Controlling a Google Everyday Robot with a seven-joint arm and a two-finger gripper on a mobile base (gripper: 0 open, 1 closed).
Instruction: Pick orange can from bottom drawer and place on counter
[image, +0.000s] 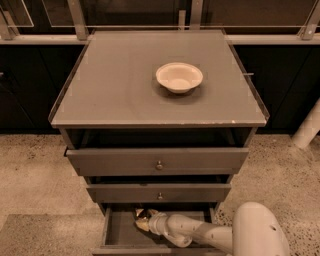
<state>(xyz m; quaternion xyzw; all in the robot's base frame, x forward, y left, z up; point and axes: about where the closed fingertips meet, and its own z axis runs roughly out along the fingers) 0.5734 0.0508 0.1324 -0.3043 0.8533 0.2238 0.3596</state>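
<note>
The bottom drawer is pulled open at the foot of the grey cabinet. My white arm reaches into it from the lower right. My gripper is inside the drawer at its back, under the middle drawer's front. A small brownish-gold thing, apparently the orange can, shows right at the gripper's tip, partly hidden by the gripper's fingers. I cannot tell whether the gripper touches it. The counter is the cabinet's flat grey top.
A cream-white bowl sits on the counter, right of centre. The top drawer and middle drawer stick out slightly, with small round knobs. Speckled floor surrounds the cabinet; dark cabinets and a rail stand behind. A white post stands at the right.
</note>
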